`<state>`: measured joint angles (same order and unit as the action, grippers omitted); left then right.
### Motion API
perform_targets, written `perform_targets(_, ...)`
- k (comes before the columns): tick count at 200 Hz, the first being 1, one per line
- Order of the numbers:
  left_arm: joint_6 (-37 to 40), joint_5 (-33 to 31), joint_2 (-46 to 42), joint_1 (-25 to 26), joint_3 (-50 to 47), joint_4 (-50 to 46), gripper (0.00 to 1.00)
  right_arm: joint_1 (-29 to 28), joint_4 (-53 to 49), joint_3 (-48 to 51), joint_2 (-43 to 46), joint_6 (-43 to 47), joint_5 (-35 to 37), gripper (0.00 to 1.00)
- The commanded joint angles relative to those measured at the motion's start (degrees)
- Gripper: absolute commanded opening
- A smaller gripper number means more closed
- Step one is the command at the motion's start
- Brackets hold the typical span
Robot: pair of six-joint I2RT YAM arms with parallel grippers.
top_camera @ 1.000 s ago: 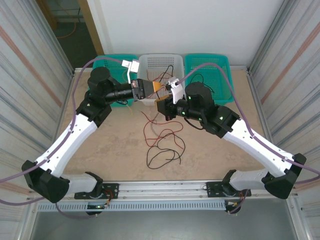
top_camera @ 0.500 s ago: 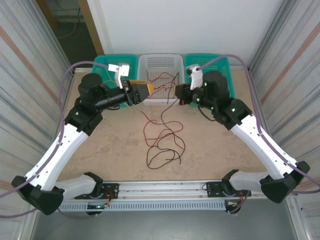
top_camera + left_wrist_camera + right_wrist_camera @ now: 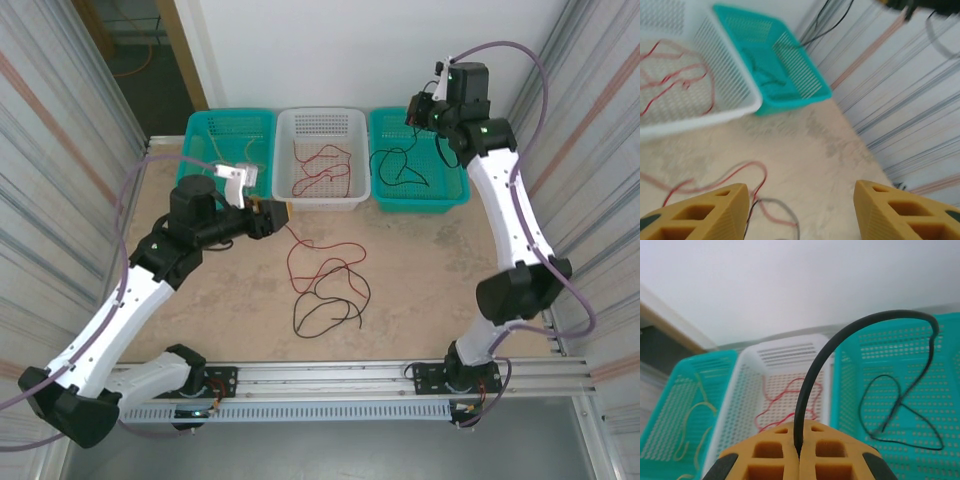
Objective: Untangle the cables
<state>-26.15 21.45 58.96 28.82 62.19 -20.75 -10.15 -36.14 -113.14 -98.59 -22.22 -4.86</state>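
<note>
The two hands, bunched together in front of the white basket a second ago, are now being kept well apart. The left hand has been opened (its yellow fingers are standing at a middling spread with nothing between them) and is being drawn back well above the tabletop. The right hand has been swung high above the right teal basket, and its fingers are being kept pressed together on a black cable.

This is being read as one strand freed. A red cable is now lying inside the white basket, seemingly just let go there, and the black cable is being carried to a bin of its own. A pale yellow cable is already resting in the left teal basket.

The black cable is being gripped somewhere along its length; whether at its end cannot be told. It is rising out of the fingers, arching over and dropping, so its long axis is running roughly vertical, with its lower part hanging over the right teal basket.

The work is being judged unfinished. A second red strand and a second black strand are lying crossed on the tabletop between the arms, their snarl stretching from the white basket's front wall toward the near edge.
</note>
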Motion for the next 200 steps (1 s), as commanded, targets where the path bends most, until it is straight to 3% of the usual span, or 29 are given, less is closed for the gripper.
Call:
perform_targets(1, 2.01, -3.34, 0.42, -0.34, -0.93, -5.73, 0.57, 2.24, -4.57, -4.72, -6.28, 0.42, 2.57, 0.0)
perform_targets(27, 1.74, -6.17, 2.93, -0.2, -1.29, -9.63, 0.57, 4.87, -8.05, -10.27, -14.3, -0.29, 2.2, 0.11)
perform_targets(40, 1.51, -10.28, 4.53, -0.17, -0.32, -12.71, 0.58, 5.6, -8.86, -11.64, -16.81, -0.39, 1.43, 0.3)
perform_targets(60, 1.78, -12.95, 6.7, 0.22, 0.62, -14.84, 0.58, 5.62, -11.39, -13.33, -18.86, 0.15, 2.67, 0.47)
perform_targets(65, 1.93, -13.28, 7.03, 0.48, 0.61, -14.84, 0.59, 5.57, -11.76, -13.18, -18.84, 0.11, 2.72, 0.61)
perform_targets(69, 2.04, -13.43, 7.17, 0.73, 0.6, -14.8, 0.59, 5.56, -11.84, -13.04, -18.79, 0.13, 2.67, 0.64)
perform_targets(126, 4.47, -12.9, 10.92, 4.53, 0.5, -13.28, 0.57, 2.24, -6.99, 0.07, -7.97, -0.24, 1.38, 0.61)
perform_targets(166, 4.81, -10.51, 12.18, 6.27, -2.12, -11.85, 0.57, -1.7, 2.81, 21.99, 6.38, -4.37, -6.47, 0.63)
perform_targets(200, 3.1, -8.08, 13.03, 6.98, -5.14, -10.62, 0.55, -10.39, 6.18, 40.38, 15.63, -2.91, -6.59, 0.63)
